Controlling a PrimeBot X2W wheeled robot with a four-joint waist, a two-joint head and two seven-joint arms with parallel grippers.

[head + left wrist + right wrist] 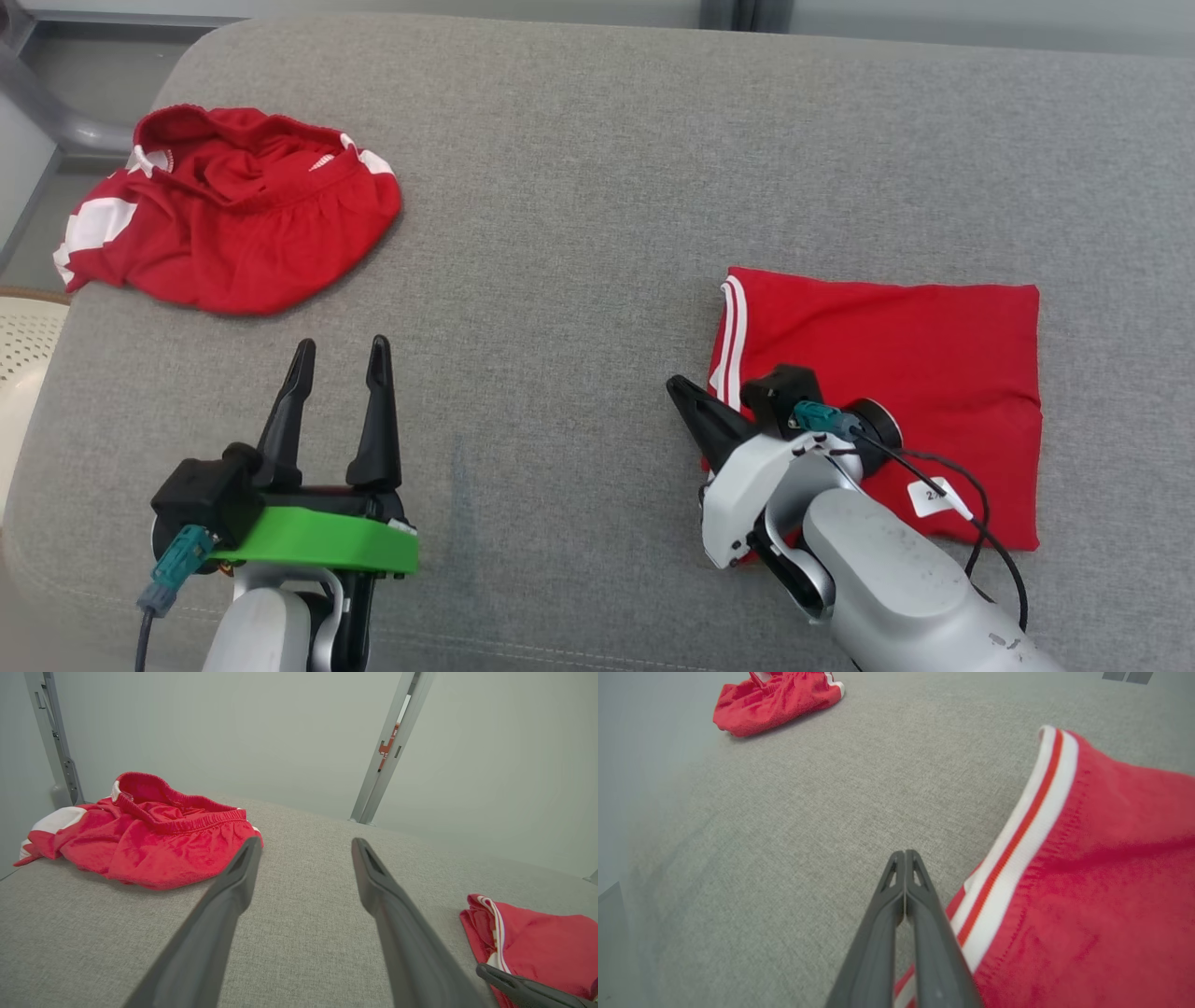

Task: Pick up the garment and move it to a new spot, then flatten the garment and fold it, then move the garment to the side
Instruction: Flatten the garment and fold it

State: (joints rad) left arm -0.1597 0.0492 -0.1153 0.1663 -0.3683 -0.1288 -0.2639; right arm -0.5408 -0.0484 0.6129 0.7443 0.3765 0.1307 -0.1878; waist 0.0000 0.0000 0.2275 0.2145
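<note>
1. Neatly folded, the red garment [896,373] lies on the right of the grey fabric surface [579,233].
2. Right end effector [677,385]: fingers pressed together, empty, tips just beside its striped edge.
3. Left end effector [341,350]: spread wide, empty.
4. Crumpled red shorts [233,224] lie far left.

folded garment [896,373]: plain red, white edge band with one red line inside | crumpled garment [233,233]: same red, white patches | padded surface [579,233]: grey, fine mottled weave | left gripper [338,353]: black fingers [378,420], bright green bracket [327,546] (teal plug [182,555] beside it) | label [938,495]: white
</note>
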